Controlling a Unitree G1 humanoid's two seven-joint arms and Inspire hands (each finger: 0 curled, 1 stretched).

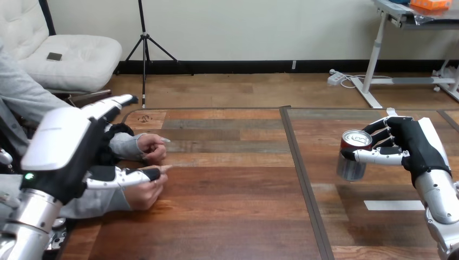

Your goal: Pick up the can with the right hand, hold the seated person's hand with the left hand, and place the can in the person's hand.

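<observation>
A silver can (352,162) with a red rim is at the table's right, upright. My right hand (418,142) is shut on it, with fingers behind it and the thumb across its front. I cannot tell whether the can rests on the wood or hangs just above it. At the left, my left hand (62,146) is open, back upward, over the person's forearms. Its straight thumb lies across the person's nearer hand (144,194), which is loosely closed. The person's farther hand (153,147) rests on the table just beyond, also curled.
A dark seam (304,179) splits the wooden table into left and right halves. A white tape strip (394,205) lies on the wood near my right wrist. Bare wood stretches between the person's hands and the can.
</observation>
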